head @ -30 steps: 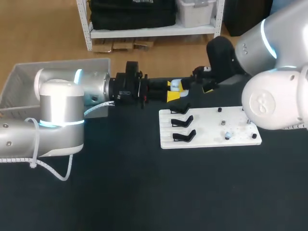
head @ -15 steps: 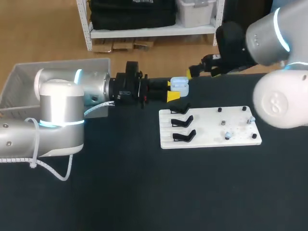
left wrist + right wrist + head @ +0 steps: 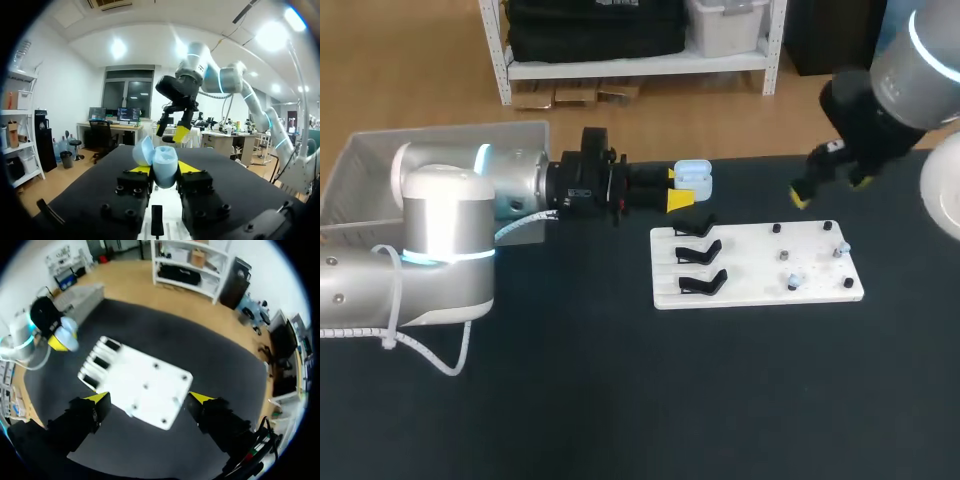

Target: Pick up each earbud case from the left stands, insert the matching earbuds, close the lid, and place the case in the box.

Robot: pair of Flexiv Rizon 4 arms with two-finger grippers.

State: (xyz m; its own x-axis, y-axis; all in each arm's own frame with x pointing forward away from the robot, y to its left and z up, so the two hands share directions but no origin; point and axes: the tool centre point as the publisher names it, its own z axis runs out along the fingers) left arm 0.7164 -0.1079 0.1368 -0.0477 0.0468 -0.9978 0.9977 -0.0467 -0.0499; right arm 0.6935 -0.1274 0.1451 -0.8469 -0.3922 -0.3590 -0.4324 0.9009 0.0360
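Counter (image 3: 570,400): one, dark matte top, spanning the head view from side to side. Board (image 3: 750,262): one, white, rectangular, lying flat on the counter right of the middle. Pegs (image 3: 777,229): several, small, dark, upright, spread apart over the board's right half.

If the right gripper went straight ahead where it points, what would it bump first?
Probably the white board, which lies straight ahead between the right gripper's open fingers, though depth is unclear.

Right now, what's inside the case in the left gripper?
The earbud case in the left gripper has its lid open. No view shows its cavity clearly; earbuds inside cannot be told.
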